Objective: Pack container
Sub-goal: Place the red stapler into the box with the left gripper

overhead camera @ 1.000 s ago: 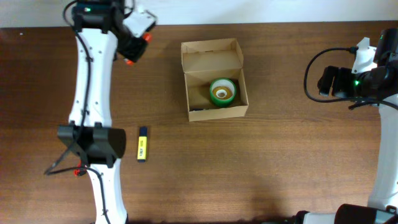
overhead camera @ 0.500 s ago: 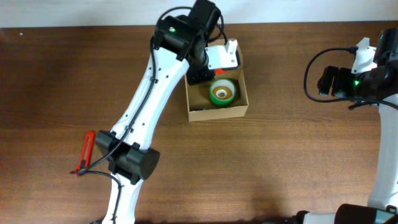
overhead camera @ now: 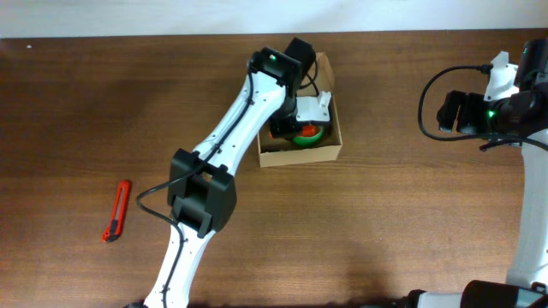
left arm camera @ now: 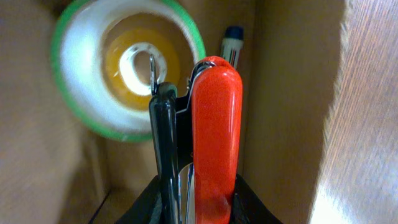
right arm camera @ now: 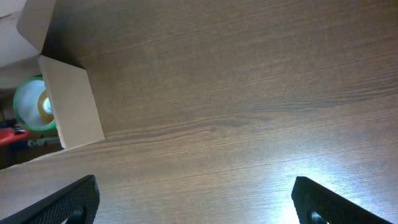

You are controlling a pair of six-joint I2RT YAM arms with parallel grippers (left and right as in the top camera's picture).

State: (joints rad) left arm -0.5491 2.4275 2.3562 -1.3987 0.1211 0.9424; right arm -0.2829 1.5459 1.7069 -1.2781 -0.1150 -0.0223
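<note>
Overhead: the left gripper (overhead camera: 298, 120) sits inside the container (overhead camera: 312, 155), open-topped at the far centre of the table (overhead camera: 385, 222), apparently to deposit its load beside the green tape roll (overhead camera: 306, 134). Left wrist: its jaws pinch a red-and-black tool (left arm camera: 214, 124), held clear of a blue-capped marker (left arm camera: 232, 38). Right wrist: the right gripper (right arm camera: 196, 199), spread wide, hangs well apart, which leaves access free.

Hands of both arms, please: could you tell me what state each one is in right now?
Left hand: closed on the red-and-black tool, down in the container.
Right hand: open, holding nothing.
</note>
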